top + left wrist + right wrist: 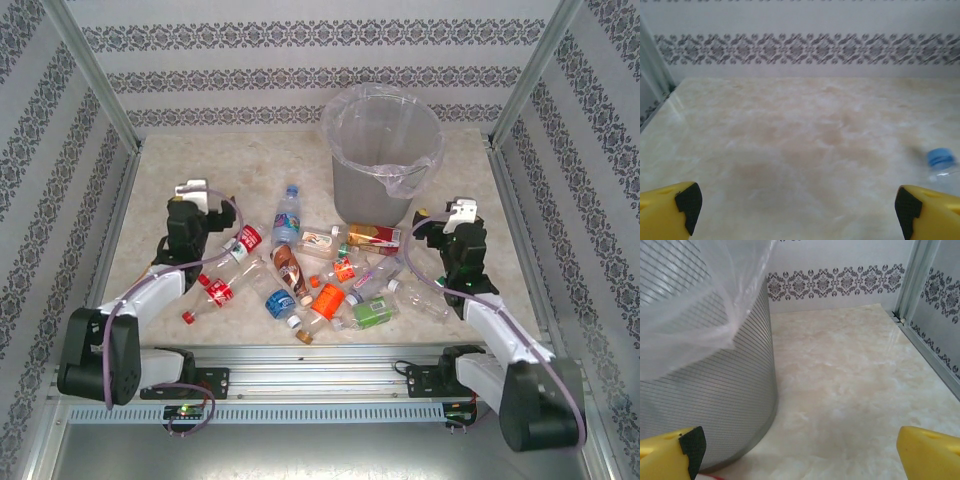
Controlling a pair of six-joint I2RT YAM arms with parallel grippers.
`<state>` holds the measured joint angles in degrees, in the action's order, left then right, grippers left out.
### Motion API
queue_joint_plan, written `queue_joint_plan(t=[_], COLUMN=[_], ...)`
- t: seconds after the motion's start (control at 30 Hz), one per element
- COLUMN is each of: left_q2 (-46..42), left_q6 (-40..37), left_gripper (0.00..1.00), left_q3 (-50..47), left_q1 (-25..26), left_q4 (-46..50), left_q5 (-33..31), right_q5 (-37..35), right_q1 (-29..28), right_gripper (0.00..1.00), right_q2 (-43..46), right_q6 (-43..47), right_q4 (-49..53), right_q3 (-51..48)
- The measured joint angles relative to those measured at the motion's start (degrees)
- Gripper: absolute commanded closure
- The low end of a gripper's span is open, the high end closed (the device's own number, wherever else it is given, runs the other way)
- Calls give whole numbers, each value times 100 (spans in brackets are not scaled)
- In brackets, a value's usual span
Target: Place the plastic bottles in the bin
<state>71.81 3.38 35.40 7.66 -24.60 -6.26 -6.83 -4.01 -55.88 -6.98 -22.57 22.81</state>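
Plastic bottles (288, 268) lie in a loose heap on the table (480, 270) between my two arms, just in front of the bin (375, 195). My left gripper (797, 207) and right gripper (797, 447) both stand spread wide, holding nothing; the right one hangs near the bin's wall.

table (190, 170): pale cream marbled top, glossy, meeting the walls at the back and sides | walls (300, 45): white paper with grey ornamental bands, on three sides | frame posts (92, 75): silver metal, slanting up from both back corners | rail (320, 375): silver slotted metal strips along the near edge
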Motion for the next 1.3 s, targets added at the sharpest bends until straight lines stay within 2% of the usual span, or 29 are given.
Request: queue_joint_plan(t=[0.17,0.27,0.53,0.7,0.8,0.9,1.03,1.3], left_q2=[-216,-232,-2,170,326,455,459,442], left_q6=[151,208,2,-155,-302,-452,-509,-1060], left_gripper=[0,0,0,0,0,0,0,0], left_q3=[1095,1731,2817,2861,2887,2898,2706,2520], left_q1=[857,1204,1934,2015,2116,2280,2396,3112], left_q4=[1241,1930,3034,3185,3191,3191,3084,3279], left_q5=[39,374,1821,2924,3377,3683,3919,3558], right_q5=[-302,-387,-409,-243,-153,9,205,699], right_q1=[-190,-232,-413,-413,-413,-413,-393,-203], right_gripper=[2,2,2,2,2,2,2,2], right_q2=[761,850,852,844,844,848,796,275], right_q6=[-800,-1290,-2188,-2758,-3130,-3407,-3324,-2590], right_q4=[1602,2647,4876,6126,6723,7147,7333,7287], right_q3=[535,1056,1694,2186,2361,2369,2369,2260])
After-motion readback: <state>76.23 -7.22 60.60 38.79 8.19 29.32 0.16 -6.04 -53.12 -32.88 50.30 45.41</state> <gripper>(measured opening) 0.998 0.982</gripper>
